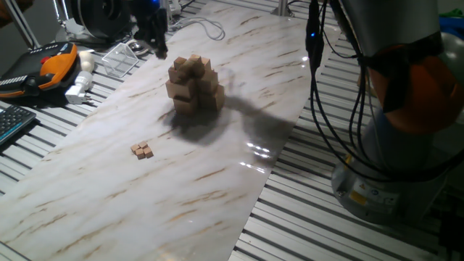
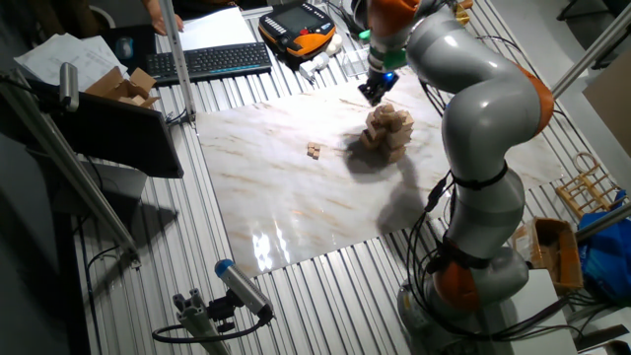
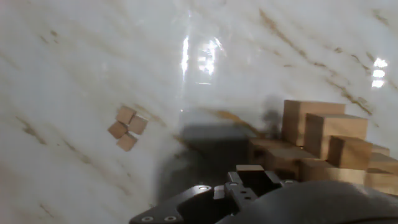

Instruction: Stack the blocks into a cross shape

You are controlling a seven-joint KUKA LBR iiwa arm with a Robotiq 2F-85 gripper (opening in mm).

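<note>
In one fixed view, the cross shape (image 1: 194,83), a tiered pile of tan wooden cubes, stands on the marble table (image 1: 109,188) just above the centre of the frame, casting a dark shadow toward the lower right. The blocks (image 1: 142,150), a tight cluster of tiny cubes, lie well apart from it, to its lower left. The gripper (image 1: 154,38) hangs dark and blurred above and left of the pile; whether its jaws are parted or closed cannot be told here. In the other fixed view, the arm (image 2: 483,118) curves in from the right, its gripper (image 2: 375,91) just above the upper left of the pile, with the blocks to the left. In the hand view, the blocks sit at left centre and the pile fills the right edge; a tiny tan cube (image 3: 250,168) shows at the gripper's tip, seemingly clamped.
</note>
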